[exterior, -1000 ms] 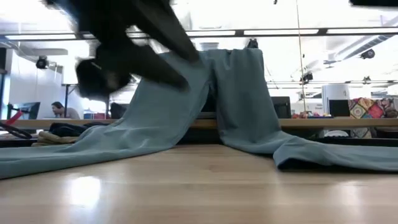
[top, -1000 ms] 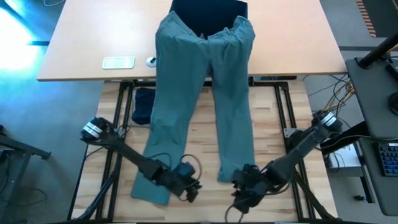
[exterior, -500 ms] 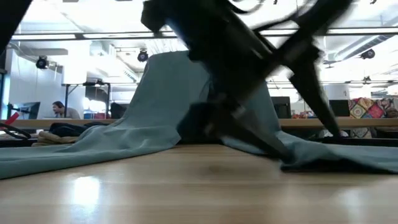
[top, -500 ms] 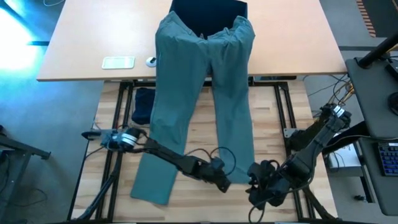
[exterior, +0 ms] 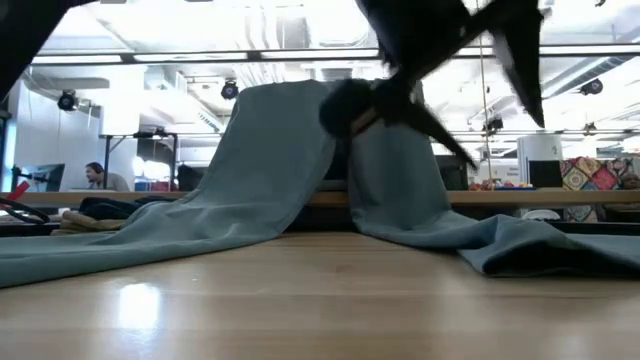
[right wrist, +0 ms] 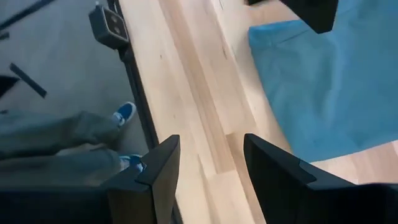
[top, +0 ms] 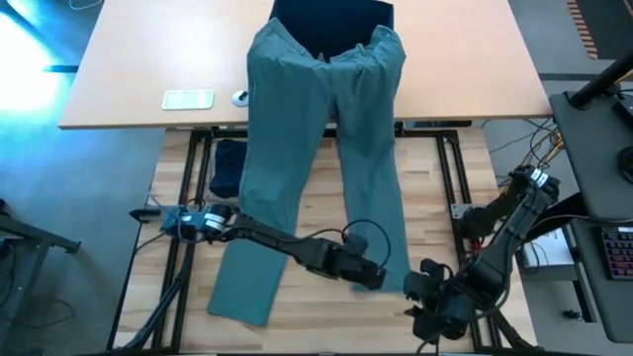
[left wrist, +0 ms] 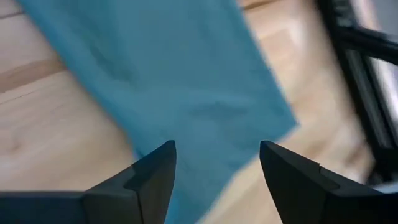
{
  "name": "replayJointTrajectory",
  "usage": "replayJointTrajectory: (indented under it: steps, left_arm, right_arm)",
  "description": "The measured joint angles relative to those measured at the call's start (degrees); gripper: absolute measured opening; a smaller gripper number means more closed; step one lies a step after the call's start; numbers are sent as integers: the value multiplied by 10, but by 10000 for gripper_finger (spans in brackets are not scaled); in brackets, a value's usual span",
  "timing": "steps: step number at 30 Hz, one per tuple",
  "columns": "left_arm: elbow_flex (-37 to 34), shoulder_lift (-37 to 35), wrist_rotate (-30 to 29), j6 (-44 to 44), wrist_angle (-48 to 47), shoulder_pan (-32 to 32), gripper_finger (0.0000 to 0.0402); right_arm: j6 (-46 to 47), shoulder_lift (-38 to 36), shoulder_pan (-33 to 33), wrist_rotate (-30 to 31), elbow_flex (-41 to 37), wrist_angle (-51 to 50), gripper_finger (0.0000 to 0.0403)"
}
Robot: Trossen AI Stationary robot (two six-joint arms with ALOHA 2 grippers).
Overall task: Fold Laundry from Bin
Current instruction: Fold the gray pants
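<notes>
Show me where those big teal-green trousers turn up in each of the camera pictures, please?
High view: the teal-green trousers run from the bin at the top centre, legs stretched down the table.
Low view: they hang in the middle and spread both ways.
Left wrist view: a leg end fills the space beyond the left claw.
Right wrist view: a leg end lies beyond the right claw.
Shared landmark: the pale wooden table.

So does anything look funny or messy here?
A bit. The teal-green pants hang half out of the bin, their legs stretched across two tables. The left gripper hovers open over one leg's end. A navy garment sits bunched beside them.
</notes>
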Motion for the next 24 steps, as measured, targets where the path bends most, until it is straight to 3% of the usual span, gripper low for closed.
replayJointTrajectory:
  steps: [7, 11, 16, 20, 24]
  left_arm:
    - [76, 85, 11, -58, -16, 5, 197]
    - [164, 140, 17, -88, -106, 6, 192]
    - [129, 117, 34, -131, -123, 8, 192]
    - [142, 106, -4, -158, -197, 1, 192]
    - [150, 105, -6, -174, -242, 1, 192]
  right_arm:
    - [-49, 0, 1, -3, -1, -26, 173]
    - [-72, -1, 1, -19, -1, -28, 173]
    - [-83, -1, 13, -31, -1, -37, 173]
    - [-83, -1, 25, -21, -1, -46, 173]
    - [-83, -1, 31, 6, -2, -56, 173]
